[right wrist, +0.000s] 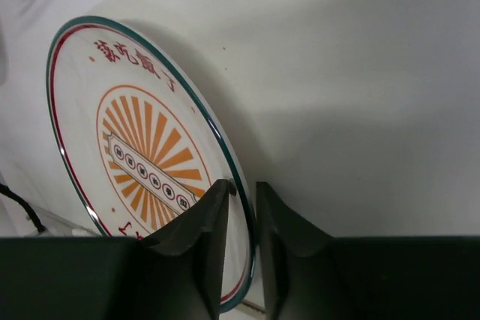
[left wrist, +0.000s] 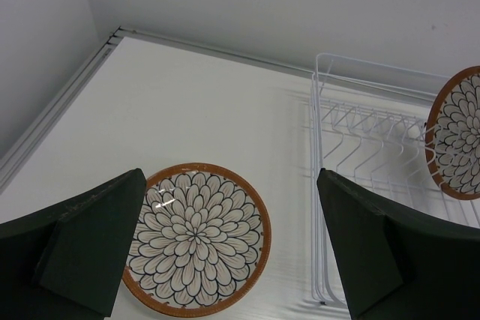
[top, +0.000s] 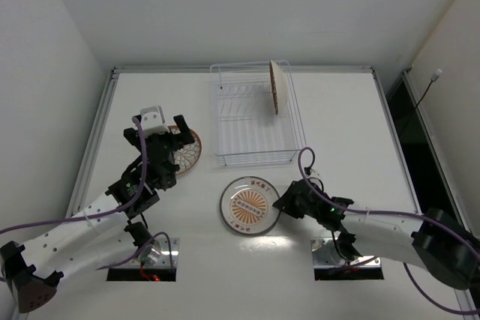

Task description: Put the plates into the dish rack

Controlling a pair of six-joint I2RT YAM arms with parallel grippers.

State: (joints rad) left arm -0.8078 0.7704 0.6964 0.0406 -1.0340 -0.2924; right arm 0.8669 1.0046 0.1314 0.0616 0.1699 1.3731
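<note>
A white wire dish rack [top: 255, 144] stands at the back middle of the table, and an orange-rimmed plate [top: 278, 88] stands upright in its far right slots. A petal-patterned plate with a brown-orange rim [top: 189, 151] lies flat left of the rack. My left gripper [top: 171, 148] hovers over it, open and empty; in the left wrist view the plate [left wrist: 195, 234] lies between the spread fingers [left wrist: 97, 237]. The orange sunburst plate [top: 247, 204] lies in front of the rack. My right gripper [top: 283, 201] is shut on its right rim, seen close in the right wrist view [right wrist: 241, 189].
White walls close in the table on the left, back and right, with a metal rail [top: 97, 133] along the left edge. Two arm base plates [top: 343, 260] sit at the near edge. Purple cables run along both arms. The rack [left wrist: 375, 155] shows several free slots.
</note>
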